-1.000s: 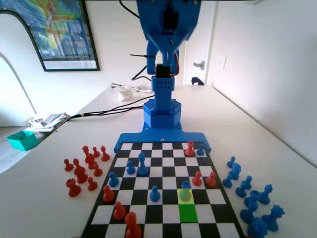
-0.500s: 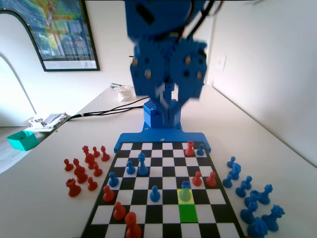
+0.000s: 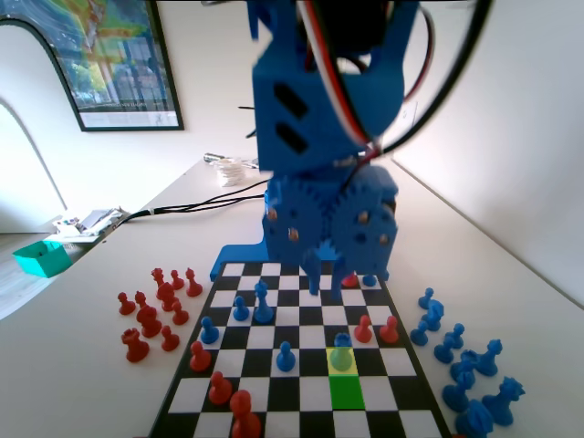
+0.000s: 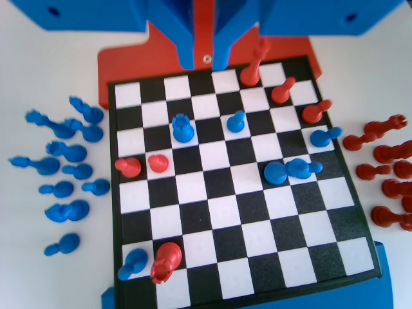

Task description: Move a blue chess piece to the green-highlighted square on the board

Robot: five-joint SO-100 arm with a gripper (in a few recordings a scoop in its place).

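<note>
1. Board (image 3: 301, 365) lies on the desk (image 3: 511, 255).
2. Fingers (image 3: 321, 274) hang above its far rows, slightly apart, empty.
3. Green-highlighted square (image 3: 346, 391) vacant.
4. Blue chess piece (image 3: 341, 351) stands on the yellow square just behind it.

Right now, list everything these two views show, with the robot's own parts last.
Flat black-and-white checkered board with black rim: one, on the white table.
Bright green square: one, near end of the board in the fixed view.
Pale yellow square: one, just beyond the green one.
Small blue notch-topped plastic rook: one, on the yellow square.
Other blue pieces on the board: five.
Red pieces on the board: six.
Spare red pieces: a cluster, left of the board in the fixed view.
Spare blue pieces: a cluster, right.
Teal box: one, far left.
Framed poster: one, wall.
Blue gripper: one, open, empty, over the far rows.
</note>
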